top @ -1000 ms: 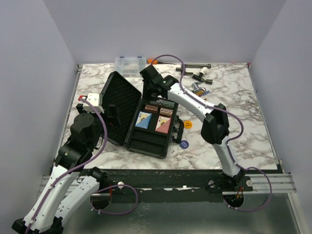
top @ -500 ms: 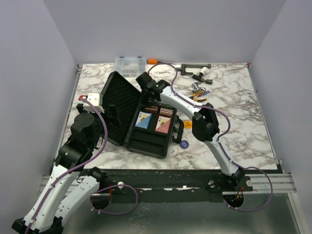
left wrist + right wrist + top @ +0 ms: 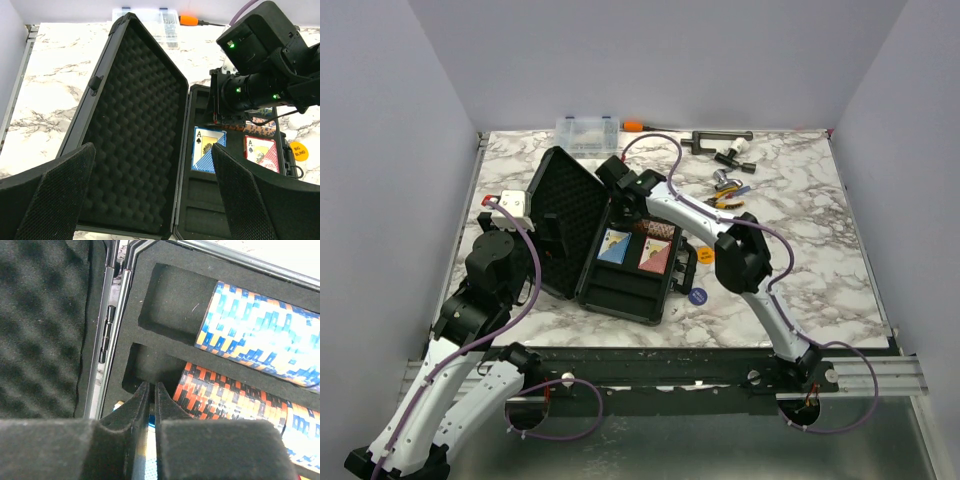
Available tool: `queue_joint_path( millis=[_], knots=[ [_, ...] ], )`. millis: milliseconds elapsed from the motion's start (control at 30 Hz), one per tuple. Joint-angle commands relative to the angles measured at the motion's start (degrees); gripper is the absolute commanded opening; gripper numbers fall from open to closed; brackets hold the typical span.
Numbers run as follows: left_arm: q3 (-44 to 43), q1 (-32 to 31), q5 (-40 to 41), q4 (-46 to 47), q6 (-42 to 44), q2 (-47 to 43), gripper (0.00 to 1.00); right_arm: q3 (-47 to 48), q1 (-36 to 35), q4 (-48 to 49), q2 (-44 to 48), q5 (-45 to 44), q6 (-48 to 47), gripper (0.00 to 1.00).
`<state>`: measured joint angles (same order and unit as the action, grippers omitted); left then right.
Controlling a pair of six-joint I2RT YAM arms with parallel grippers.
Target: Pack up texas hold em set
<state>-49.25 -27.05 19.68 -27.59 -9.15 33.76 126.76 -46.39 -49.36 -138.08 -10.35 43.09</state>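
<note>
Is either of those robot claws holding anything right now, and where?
Nothing. The left gripper hangs open and empty; the right gripper is closed, with nothing caught in it.

This looks like a robot lab, in a small test booth. Plain pale walls [image 3: 660,60] close in a marble-look surface [image 3: 820,270] on three sides. Two white and black robot arms, the left arm [image 3: 485,275] and the right arm [image 3: 695,212], are bolted to a metal rail [image 3: 880,375] at the near edge. Purple cables [image 3: 534,265] loop off them. Some tools [image 3: 720,137] lie along the far edge
</note>
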Motion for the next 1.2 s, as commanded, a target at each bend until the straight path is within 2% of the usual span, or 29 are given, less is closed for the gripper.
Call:
queue_joint_path(
  millis=[0,67,167,200,267,500,533,600,867,1167],
  knots=[
    [-0.1,0.3,-1.4,-0.8,-0.3,0.0,0.98,-1.5,0.8,-6.0,3.9,-4.2,-2.2,0.17],
    [-0.1,0.3,-1.4,-0.7,-0.3,-0.1,0.98,-1.8,0.8,-4.7,5.2,-3.0,-2.5,0.26],
    [-0.1,0.3,-1.3,-0.8,-0.3,-0.3,0.98,-1.8,0.8,-3.1,7.0,-2.1,-2.0,0.61],
    [-0.1,0.3,-1.3,-0.8,-0.4,-0.3,0.98,-2.3,0.8,-2.0,8.0,-1.4,-1.6,0.70],
    [-0.1,0.3,-1.7,-0.8,-0.4,-0.1,0.98,-3.8,0.8,0.7,10.2,0.2,-1.2,0.77],
    [-0.1,0.3,-2.5,-0.8,-0.6,0.1,0.97,-11.9,0.8,9.4,19.9,0.1,-0.2,0.88],
    [-0.1,0.3,-2.6,-0.8,-0.6,0.2,0.97,-13.4,0.8,10.4,21.1,-0.7,-0.1,0.94],
    [-0.1,0.4,-2.9,-0.7,-0.6,0.2,0.97,-16.8,0.8,12.6,24.2,-2.3,-0.5,1.00],
    [-0.2,0.3,-2.9,-0.8,-0.6,0.5,0.97,-22.6,0.8,13.6,30.1,-8.8,-3.3,1.00],
    [-0.2,0.3,-2.8,-0.8,-0.7,0.9,0.97,-38.2,0.8,19.7,40.5,-14.7,-8.3,0.99]
  ],
)
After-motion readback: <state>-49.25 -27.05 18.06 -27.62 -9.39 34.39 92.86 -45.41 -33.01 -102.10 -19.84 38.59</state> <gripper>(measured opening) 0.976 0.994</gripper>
